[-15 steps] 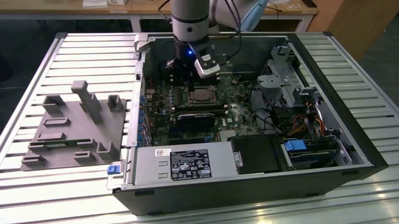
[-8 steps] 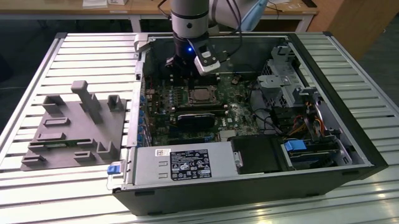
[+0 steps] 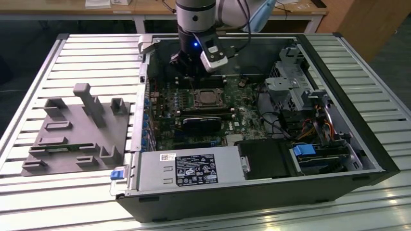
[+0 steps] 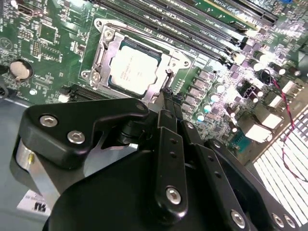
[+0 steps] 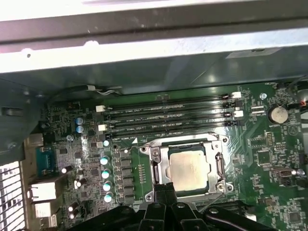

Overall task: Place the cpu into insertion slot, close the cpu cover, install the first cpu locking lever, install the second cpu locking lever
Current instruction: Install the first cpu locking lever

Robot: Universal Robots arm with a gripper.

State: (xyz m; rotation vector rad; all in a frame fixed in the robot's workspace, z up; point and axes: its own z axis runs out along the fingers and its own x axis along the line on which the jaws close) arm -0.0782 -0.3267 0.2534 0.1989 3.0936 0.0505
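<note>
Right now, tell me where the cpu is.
The cpu sits in the insertion slot on the motherboard, in the case's half toward the exterior view's left, beside the memory slots, with the gripper at the slot's edge.

We see the cpu (image 5: pixel 190 168), a pale silver square, lying flat in the insertion slot (image 5: pixel 187 147) just beside the memory slots (image 5: pixel 168 118). The silver cpu cover (image 5: pixel 156 166) lies flat, framing it.

Both wrist views closely share the cpu (image 5: pixel 188 166)
</note>
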